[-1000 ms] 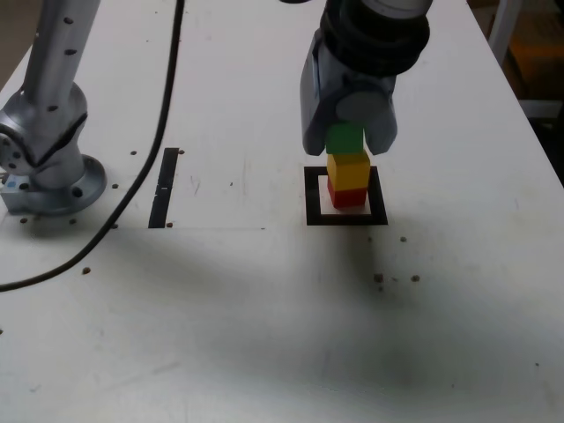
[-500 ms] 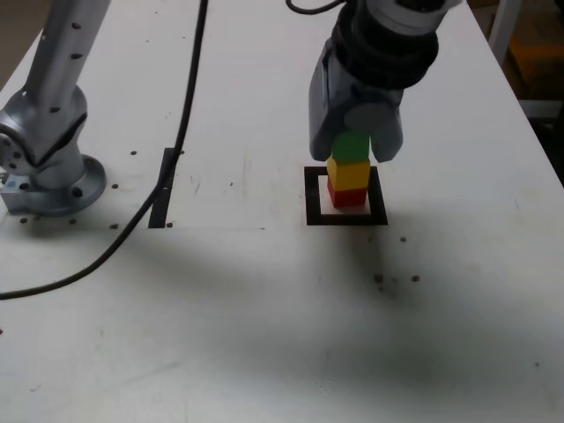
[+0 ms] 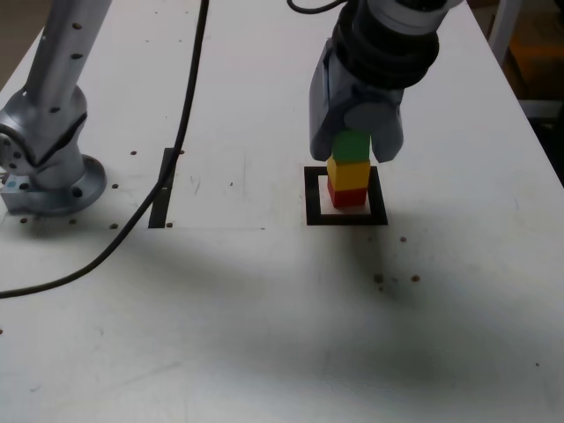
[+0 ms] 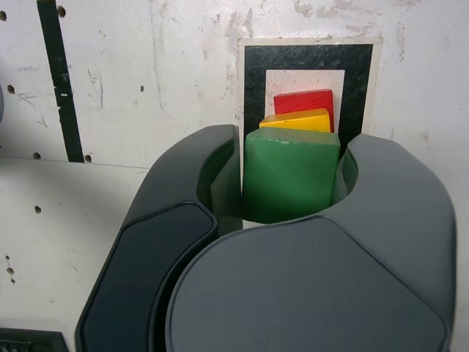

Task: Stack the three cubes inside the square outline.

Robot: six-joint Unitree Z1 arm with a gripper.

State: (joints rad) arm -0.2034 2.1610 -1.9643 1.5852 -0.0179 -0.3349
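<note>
Three cubes stand stacked inside the black tape square outline [image 3: 312,196]: the red cube [image 3: 348,196] at the bottom, the yellow cube [image 3: 349,174] on it, and the green cube [image 3: 352,144] on top. My gripper [image 3: 352,152] comes down from above with its jaws on either side of the green cube, shut on it. The wrist view shows the green cube [image 4: 289,176] pressed between both jaws of the gripper [image 4: 291,187]. Past it, slivers of the yellow cube [image 4: 297,120] and red cube [image 4: 303,100] show over the outline's white centre, framed by the outline [image 4: 253,81].
The arm's grey base [image 3: 44,167] is bolted at the exterior view's left. A black cable [image 3: 167,167] runs across the table past a straight black tape strip [image 3: 164,189]. The table's edge [image 3: 529,132] runs along the exterior view's right.
The gripper came down a little with the green cube, which now rests on the yellow one. The cable shifted slightly. Nothing moved in the last half second.
</note>
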